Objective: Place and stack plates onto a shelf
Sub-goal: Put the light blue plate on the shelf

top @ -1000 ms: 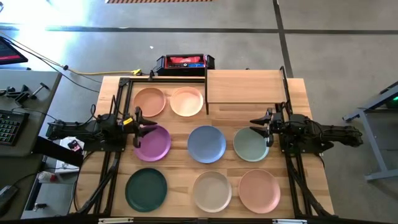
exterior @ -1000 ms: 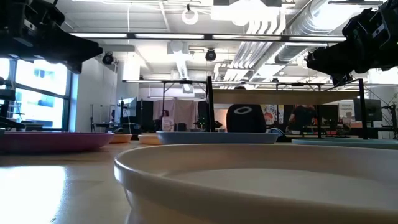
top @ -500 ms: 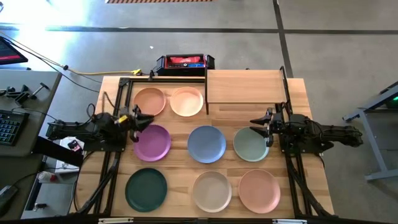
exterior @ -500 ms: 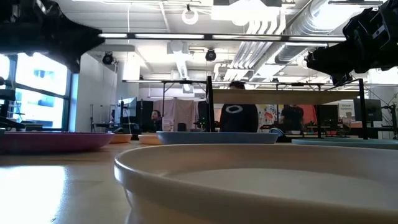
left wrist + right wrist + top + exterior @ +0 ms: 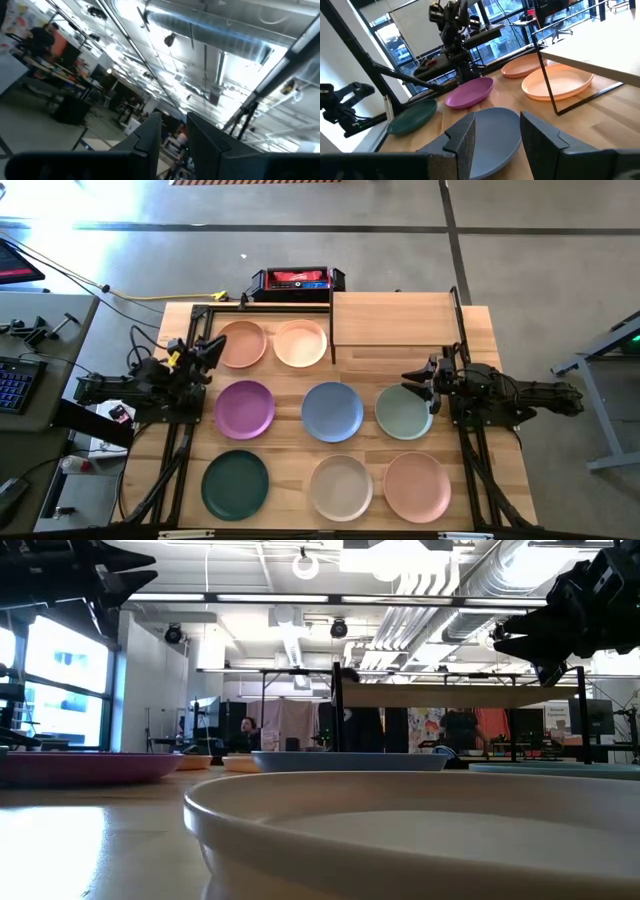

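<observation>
Eight plates lie flat on the wooden table in the high view: peach (image 5: 241, 344) and cream (image 5: 301, 343) at the far side, purple (image 5: 245, 409), blue (image 5: 332, 411) and sage green (image 5: 404, 412) in the middle row, dark green (image 5: 235, 485), beige (image 5: 341, 486) and pink (image 5: 417, 486) nearest. The shelf (image 5: 395, 319) stands far right with nothing on it. My left gripper (image 5: 207, 352) hovers open beside the peach plate's left rim, tipped up toward the ceiling (image 5: 174, 132). My right gripper (image 5: 420, 385) hangs open above the sage green plate's far right part (image 5: 497, 132).
A red and black box (image 5: 297, 280) sits past the table's far edge. The shelf's thin black leg (image 5: 332, 330) stands right beside the cream plate. Black frame rails (image 5: 180, 450) run along both table sides. People move in the room behind (image 5: 247, 730).
My left gripper has risen from over the purple plate's far left rim, moved toward the far left corner beside the peach plate, and tipped its fingers upward. No plate has moved.
</observation>
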Action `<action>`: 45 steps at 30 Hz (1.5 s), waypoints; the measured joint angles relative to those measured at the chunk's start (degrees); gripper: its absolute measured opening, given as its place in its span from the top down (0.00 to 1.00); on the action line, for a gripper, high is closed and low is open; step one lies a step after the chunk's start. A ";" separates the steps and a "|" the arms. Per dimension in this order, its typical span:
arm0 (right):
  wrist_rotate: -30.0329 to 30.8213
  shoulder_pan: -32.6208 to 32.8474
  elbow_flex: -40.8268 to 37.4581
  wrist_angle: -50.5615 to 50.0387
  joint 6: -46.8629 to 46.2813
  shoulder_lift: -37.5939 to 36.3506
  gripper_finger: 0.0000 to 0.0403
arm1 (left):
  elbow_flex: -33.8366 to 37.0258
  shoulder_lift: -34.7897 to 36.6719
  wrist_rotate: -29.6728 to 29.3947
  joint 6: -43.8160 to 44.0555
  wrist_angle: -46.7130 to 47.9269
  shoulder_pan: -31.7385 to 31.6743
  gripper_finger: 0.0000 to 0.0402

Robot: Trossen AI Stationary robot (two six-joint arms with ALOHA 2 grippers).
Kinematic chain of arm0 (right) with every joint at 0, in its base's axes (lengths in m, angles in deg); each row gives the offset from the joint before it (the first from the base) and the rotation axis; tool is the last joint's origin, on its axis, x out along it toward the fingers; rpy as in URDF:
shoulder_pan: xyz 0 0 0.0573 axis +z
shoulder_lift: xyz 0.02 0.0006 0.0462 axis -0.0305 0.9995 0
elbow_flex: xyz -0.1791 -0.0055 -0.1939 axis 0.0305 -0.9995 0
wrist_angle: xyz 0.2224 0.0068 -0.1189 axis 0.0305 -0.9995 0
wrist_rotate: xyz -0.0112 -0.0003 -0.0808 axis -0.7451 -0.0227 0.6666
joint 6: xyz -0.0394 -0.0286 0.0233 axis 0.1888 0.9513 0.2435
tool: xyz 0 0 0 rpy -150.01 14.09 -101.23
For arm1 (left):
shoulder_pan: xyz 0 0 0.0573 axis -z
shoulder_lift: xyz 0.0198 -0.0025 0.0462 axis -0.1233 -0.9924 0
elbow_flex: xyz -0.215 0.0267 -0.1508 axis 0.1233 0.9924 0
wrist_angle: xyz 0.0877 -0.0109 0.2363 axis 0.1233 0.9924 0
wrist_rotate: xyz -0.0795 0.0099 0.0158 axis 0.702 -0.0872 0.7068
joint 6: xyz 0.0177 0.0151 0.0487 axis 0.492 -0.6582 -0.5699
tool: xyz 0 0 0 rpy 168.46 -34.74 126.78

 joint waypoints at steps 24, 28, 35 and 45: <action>10.14 -0.02 0.34 43.50 14.53 0.02 0.65 | 0.00 -0.02 -13.79 -5.51 -7.72 -0.99 0.79; 8.88 -0.02 4.54 42.98 18.91 0.10 0.65 | -1.90 -0.04 -13.09 -6.73 -7.72 -1.81 0.79; 10.03 -0.02 19.88 17.63 22.62 6.18 0.65 | -11.56 -2.19 -8.96 -14.86 -7.47 -2.80 0.79; 9.22 -0.02 44.94 -23.02 9.72 25.56 0.65 | -29.35 -18.99 -5.38 -15.86 7.81 -2.80 0.79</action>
